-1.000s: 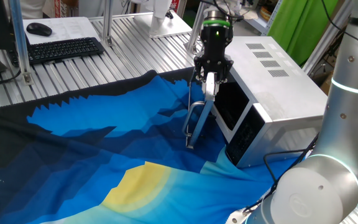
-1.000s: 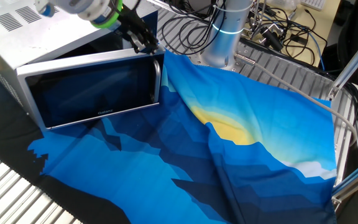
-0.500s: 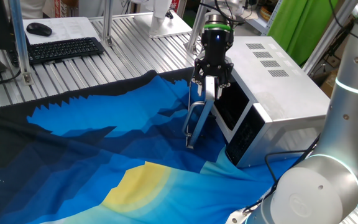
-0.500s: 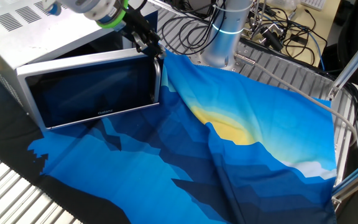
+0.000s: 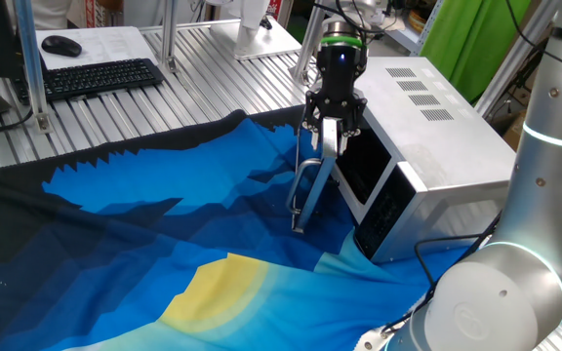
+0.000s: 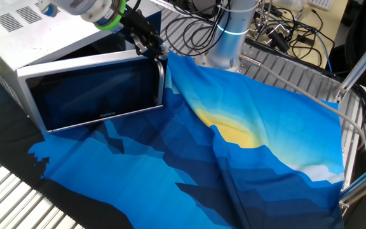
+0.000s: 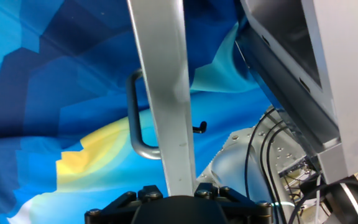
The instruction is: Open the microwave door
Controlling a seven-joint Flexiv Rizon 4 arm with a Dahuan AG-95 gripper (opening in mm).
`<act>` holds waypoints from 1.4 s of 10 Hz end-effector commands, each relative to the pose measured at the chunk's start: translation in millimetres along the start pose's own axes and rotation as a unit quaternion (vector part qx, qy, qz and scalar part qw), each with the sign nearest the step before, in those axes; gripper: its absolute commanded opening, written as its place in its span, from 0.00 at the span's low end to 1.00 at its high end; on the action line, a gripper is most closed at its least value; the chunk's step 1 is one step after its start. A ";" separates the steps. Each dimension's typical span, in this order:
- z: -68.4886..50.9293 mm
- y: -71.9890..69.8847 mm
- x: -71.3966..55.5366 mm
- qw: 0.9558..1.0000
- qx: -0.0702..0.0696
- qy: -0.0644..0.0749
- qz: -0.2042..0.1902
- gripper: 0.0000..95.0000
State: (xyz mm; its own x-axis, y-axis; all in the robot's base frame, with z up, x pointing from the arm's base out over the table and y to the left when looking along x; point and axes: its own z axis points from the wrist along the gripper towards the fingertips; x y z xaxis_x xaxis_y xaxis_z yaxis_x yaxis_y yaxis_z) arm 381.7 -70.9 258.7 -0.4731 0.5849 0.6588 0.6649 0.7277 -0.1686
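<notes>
Silver microwave door [image 6: 94,95] edge between tool [image 5: 327,135] fingers — slightly parted.

The setting is a robotics laboratory. The bench [image 5: 203,73] is built from ribbed aluminium profile, with upright aluminium posts [image 5: 32,58]. A keyboard [image 5: 100,76] and mouse [image 5: 61,45] rest on it. Loose cable bundles [image 6: 284,35] cover the far side. A printed blue cloth [image 6: 234,159] covers the work area. A green screen [image 5: 466,39], possibly a curtain, hangs behind.
</notes>
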 end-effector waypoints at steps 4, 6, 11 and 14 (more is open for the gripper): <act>2.1 -15.6 7.3 1.000 -0.003 0.020 -0.004 0.40; 2.3 -15.4 7.2 1.000 -0.007 0.019 -0.009 0.40; 2.3 -15.4 7.2 0.999 -0.007 0.004 -0.033 0.40; 2.3 -15.4 7.2 0.998 -0.003 -0.016 -0.062 0.60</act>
State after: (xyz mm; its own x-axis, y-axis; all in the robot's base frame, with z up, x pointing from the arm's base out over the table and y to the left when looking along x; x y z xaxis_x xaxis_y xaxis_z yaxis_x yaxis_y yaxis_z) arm 368.6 -77.4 265.4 -0.5593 0.5031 0.6588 0.6069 0.7899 -0.0879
